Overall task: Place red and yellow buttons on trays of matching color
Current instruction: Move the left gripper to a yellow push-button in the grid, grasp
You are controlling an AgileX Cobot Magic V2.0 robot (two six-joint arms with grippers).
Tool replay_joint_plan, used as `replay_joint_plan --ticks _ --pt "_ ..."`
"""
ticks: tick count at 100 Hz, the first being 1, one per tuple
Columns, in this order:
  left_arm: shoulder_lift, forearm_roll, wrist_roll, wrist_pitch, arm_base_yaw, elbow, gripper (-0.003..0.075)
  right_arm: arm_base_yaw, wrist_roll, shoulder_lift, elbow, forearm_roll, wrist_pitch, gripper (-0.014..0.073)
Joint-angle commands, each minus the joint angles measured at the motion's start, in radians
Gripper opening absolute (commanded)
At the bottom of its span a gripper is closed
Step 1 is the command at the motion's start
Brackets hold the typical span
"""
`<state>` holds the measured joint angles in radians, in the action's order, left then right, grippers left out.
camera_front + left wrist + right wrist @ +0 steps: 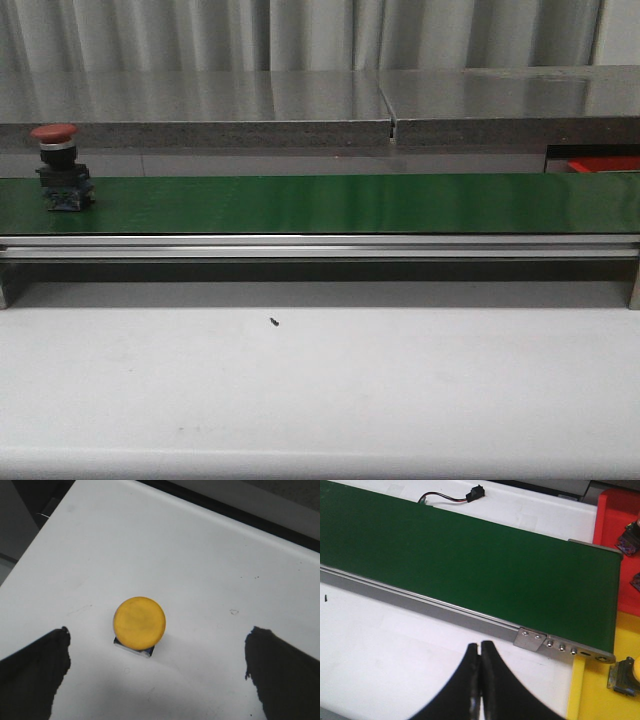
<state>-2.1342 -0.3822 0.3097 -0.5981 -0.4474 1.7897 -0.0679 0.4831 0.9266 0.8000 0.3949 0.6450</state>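
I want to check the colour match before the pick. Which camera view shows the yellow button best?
The left wrist view: the yellow button sits centred between the open left tool fingers, seen from above. The front view does not show it. The right wrist view shows only part of another yellow button at the edge, on a yellow tray.

- No text, label, brand, number or sign can be read in any view.
- The red button [55, 133] and the yellow button [139, 622] are seen with plain caps (no marking is shown on either).
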Motion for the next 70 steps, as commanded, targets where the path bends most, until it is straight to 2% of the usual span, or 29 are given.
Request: replay_joint_plan --ticks 1,28,43,50,59,70 --pt "0.014 -0.009 0.002 0.028 -0.003 0.076 0.0666 0.003 0.010 -0.012 0.029 0.013 -0.046 -0.0067" --pt "-0.113 -0.009 0.002 0.020 -0.003 0.201 0.0652 0.003 0.010 -0.012 0.029 0.013 -0.046 -0.0067" --pt "-0.147 -0.011 0.002 0.022 -0.003 0.222 0.0646 0.003 0.010 -0.012 0.029 0.013 -0.048 -0.0067" --pt "-0.157 -0.011 0.002 0.020 -0.003 0.222 0.0619 0.003 0.010 -0.012 0.029 0.013 -0.048 -0.0067" --pt "-0.157 -0.011 0.002 0.018 -0.003 0.222 0.0530 0.003 0.010 -0.012 0.029 0.013 -0.048 -0.0067" --pt "-0.157 -0.011 0.002 0.022 -0.003 0.228 0.0330 0.003 0.010 -0.012 0.029 0.013 -0.048 -0.0067"
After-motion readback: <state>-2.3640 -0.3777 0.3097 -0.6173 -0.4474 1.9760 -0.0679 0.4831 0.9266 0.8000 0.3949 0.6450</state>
